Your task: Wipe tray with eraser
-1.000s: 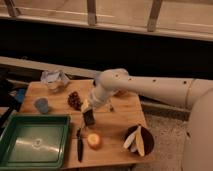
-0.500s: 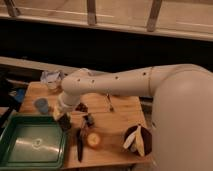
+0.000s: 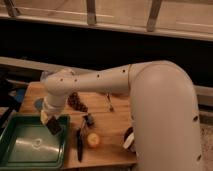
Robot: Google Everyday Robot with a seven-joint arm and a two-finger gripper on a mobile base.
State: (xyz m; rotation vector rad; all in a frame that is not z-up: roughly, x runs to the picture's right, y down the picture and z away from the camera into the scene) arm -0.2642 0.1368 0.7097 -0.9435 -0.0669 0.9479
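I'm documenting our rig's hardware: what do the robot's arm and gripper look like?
The arm is thick, rounded, off-white, with a row of dark dots along its tube; no cables show. The pale gripper sits at its end, above the right rim of the green tray.

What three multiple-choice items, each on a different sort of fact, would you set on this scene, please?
1. Where is the gripper? A over the tray's right rear corner; B at the view's far right; C up by the window bars.
2. What colour is the tray? A blue; B green; C white.
3. The eraser is: A flat in the tray's middle; B held in the gripper; C out of view.
Answers: 1 A, it hangs there; 2 B, rim and bottom are green; 3 B, the dark block sits at its tip.
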